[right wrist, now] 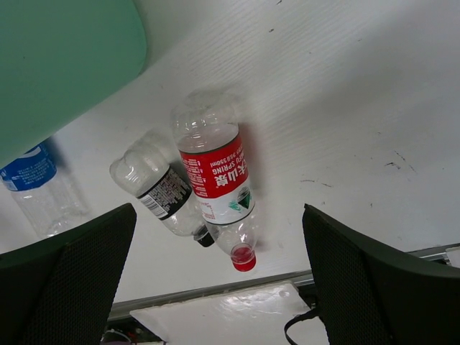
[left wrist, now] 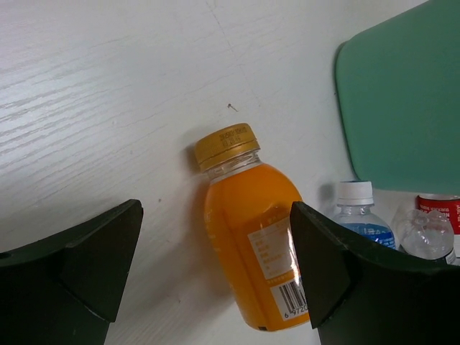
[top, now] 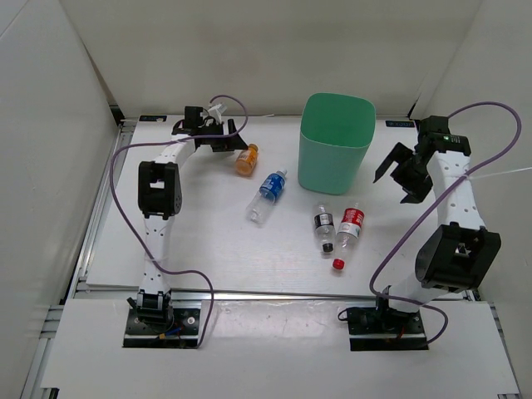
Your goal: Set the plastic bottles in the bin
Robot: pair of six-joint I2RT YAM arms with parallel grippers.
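Note:
An amber-orange bottle lies on its side on the white table, gold cap pointing away. My left gripper is open and straddles it; the right finger sits close against the label, the left finger stands well apart. Three clear bottles lie flat: blue label, black label, red label. The mint-green bin stands upright at the back centre. My right gripper hangs open to the right of the bin, holding nothing.
A tiny red cap sits on the red-label bottle's neck. White walls enclose the table on the left, back and right. A metal rail runs along the table's near edge.

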